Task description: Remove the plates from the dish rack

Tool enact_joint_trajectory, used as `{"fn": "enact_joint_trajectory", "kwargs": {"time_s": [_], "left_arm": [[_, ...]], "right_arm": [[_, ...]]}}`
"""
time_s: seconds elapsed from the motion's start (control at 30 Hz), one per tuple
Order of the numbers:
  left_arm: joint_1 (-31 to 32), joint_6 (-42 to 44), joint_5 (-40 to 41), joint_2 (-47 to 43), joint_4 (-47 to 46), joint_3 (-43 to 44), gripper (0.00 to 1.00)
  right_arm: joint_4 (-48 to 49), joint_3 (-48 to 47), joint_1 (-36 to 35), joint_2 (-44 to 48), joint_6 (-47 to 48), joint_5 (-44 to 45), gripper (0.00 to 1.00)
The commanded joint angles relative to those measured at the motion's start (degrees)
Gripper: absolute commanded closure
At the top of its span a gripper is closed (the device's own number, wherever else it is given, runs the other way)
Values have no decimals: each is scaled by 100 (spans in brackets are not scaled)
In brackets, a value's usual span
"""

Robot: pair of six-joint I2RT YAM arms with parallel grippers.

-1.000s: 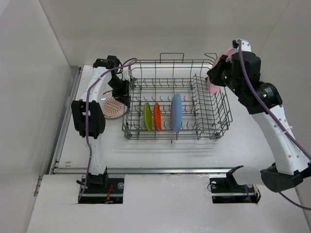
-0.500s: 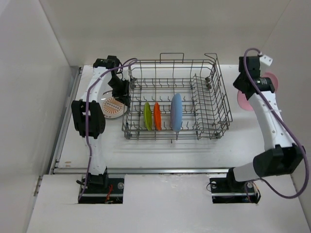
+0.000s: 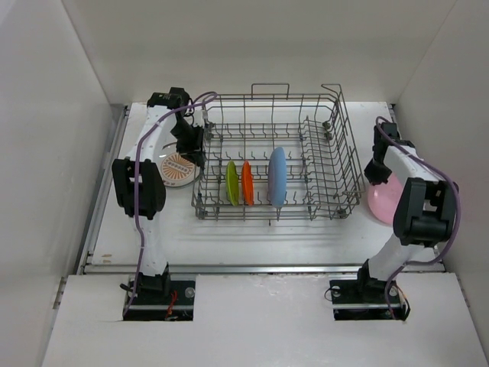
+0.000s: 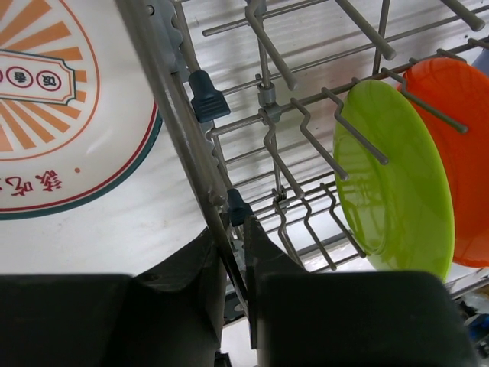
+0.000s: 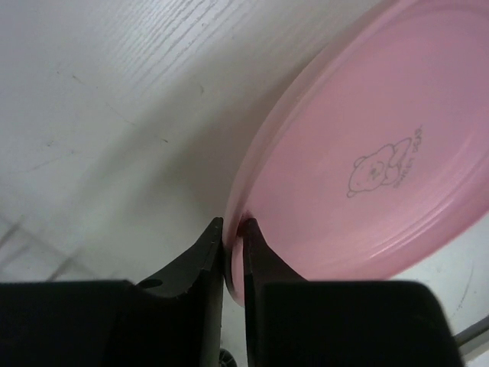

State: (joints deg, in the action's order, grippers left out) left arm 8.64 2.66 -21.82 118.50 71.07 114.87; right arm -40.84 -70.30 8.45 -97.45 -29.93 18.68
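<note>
Though boxed in by plain white walls on three sides, open at near edge. Pale wood-grain surface (image 3: 260, 233), faint scuffs up close. Dish rack (image 3: 348, 164) mid-surface, holding lime green plate (image 3: 231, 183), orange plate (image 3: 247, 183) and light blue plate (image 3: 277, 177) upright between tines. Sunburst plate (image 3: 177, 170) flat just left of rack. Left fingers (image 4: 214, 248) pinched narrow on rack's side wire. Right fingers (image 5: 214, 241) clamped on rim of pink plate (image 5: 367, 153), right of rack, low at surface; contact unclear.

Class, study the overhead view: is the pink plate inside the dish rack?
No, the pink plate sits outside the dish rack, beside its right wall, its rim pinched in the right claw.
</note>
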Motion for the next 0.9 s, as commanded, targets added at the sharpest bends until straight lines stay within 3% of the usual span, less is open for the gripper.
{"fn": "enact_joint_trajectory", "kwargs": {"time_s": [0.0, 0.07, 0.1, 0.2, 0.33, 0.53, 0.57, 0.7, 0.87], "left_arm": [[32, 551, 381, -362, 153, 0, 88], [32, 552, 381, -362, 153, 0, 86], [32, 552, 381, -362, 205, 0, 84], [32, 613, 328, -362, 258, 0, 80], [32, 675, 328, -362, 311, 0, 77], [32, 807, 398, -555, 311, 185, 65], [32, 807, 398, -556, 363, 255, 64], [32, 859, 530, -688, 364, 317, 61], [32, 912, 661, -1275, 224, 28, 55]], "right_arm": [[718, -176, 104, -467, -154, -1172, 85], [718, -238, 104, -521, -75, -1305, 74], [718, -238, 104, -521, -74, -1375, 62], [770, -168, 104, -118, -13, -1455, 48], [657, -168, 104, 559, -13, -1149, 40], [516, -554, -211, 2535, 197, -286, 28], [516, -720, -482, 2773, 259, -7, 14], [700, -924, -1438, 3697, 681, 6, 12], [569, -846, -2548, 3673, 1059, -1513, 14]]}}
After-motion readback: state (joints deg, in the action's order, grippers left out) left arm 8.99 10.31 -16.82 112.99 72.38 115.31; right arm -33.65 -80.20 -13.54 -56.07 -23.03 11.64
